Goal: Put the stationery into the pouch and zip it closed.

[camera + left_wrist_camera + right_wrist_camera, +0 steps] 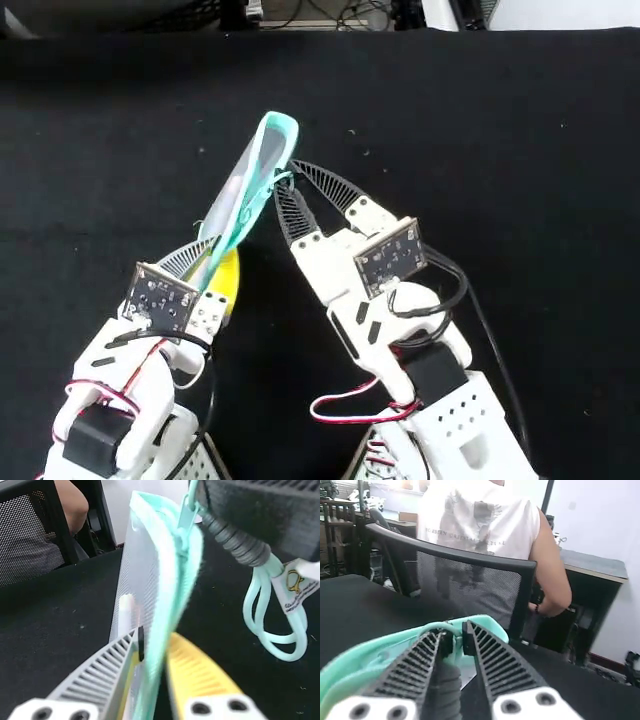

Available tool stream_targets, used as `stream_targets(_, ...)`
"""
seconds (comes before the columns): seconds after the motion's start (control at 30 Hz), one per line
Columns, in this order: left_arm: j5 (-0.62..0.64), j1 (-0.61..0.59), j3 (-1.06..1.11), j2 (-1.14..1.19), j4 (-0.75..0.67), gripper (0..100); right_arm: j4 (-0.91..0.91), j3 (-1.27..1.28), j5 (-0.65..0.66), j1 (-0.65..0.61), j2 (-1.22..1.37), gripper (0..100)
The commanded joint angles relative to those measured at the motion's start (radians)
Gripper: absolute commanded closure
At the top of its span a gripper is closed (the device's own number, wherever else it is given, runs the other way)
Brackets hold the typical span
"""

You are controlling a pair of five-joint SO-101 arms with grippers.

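Since the mesh pouch looks light and floppy, I'd grip the stiffer zip edge, not the mesh. Left gripper pinches its near end, pouch on edge mid-table. Right gripper is clamped on the zipper pull.

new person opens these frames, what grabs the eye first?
A mint-green mesh pouch is held edge-up between the two arms, over the black table in the high view. The left hand clamps the pouch's near end. The right hand pinches the zipper pull near the far end.
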Motion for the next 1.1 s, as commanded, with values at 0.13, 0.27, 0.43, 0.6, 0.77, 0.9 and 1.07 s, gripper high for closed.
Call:
stream_targets(0.13,-0.002,0.002,-0.051,-0.002,-0.008,82,0.011,-0.008,-0.003,-0.009,-0.005,98.6)
stream_targets(0.27,-0.002,0.002,-0.073,-0.002,-0.008,82,0.023,-0.005,-0.003,-0.066,-0.005,98.6)
stream_targets(0.43,0.055,-0.039,-0.084,-0.002,-0.031,82,0.025,-0.004,-0.003,-0.097,-0.005,98.6)
stream_targets(0.6,0.184,-0.119,-0.084,-0.003,-0.075,82,0.025,-0.004,-0.003,-0.100,-0.005,98.6)
stream_targets(0.77,0.180,-0.127,-0.084,-0.003,-0.077,82,0.025,-0.002,-0.008,-0.100,-0.005,98.5)
stream_targets(0.9,0.120,-0.125,-0.084,-0.003,-0.080,82,0.018,0.012,-0.009,-0.100,-0.005,98.5)
stream_targets(1.07,0.097,-0.117,-0.114,-0.003,-0.080,82,0.018,0.012,-0.009,-0.100,-0.005,98.5)
